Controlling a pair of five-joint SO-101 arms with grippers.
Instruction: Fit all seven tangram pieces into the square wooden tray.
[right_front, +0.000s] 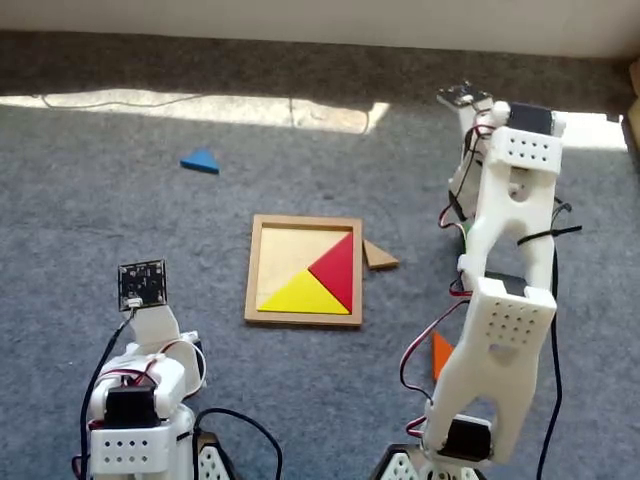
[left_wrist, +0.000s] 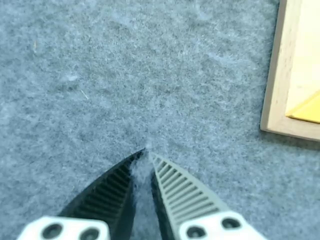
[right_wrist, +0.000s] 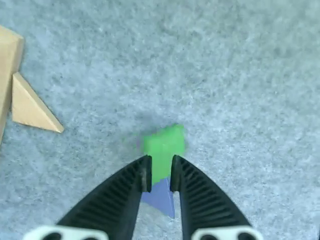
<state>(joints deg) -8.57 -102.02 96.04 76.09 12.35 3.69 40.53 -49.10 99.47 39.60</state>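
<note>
High view: the tray (right_front: 258, 270) lies on grey carpet (right_front: 120, 230), with a red triangle (right_front: 337, 270) and a yellow triangle (right_front: 300, 294) already seated in it. A tan triangle (right_front: 379, 257) lies between the tray and the right arm (right_front: 505, 300). A blue triangle (right_front: 201, 161) lies well apart from both arms, and an orange piece (right_front: 441, 355) shows near the right arm's base. A sunlit band crosses the far carpet.

Left wrist view: the left gripper (left_wrist: 148, 155) hangs over bare carpet with its tips almost meeting and nothing between them. The tray's corner is off to one side of it.

Right wrist view: the right gripper (right_wrist: 160, 172) appears to pinch a green piece (right_wrist: 164, 142) between narrow jaws, though contact is hard to confirm. A purple piece (right_wrist: 159, 197) lies just beneath.

The pieces look like thin, stiff, light painted wood that is probably slick. I would grip them across opposite edges, as the soft pile should let the tips sink beside them.
</note>
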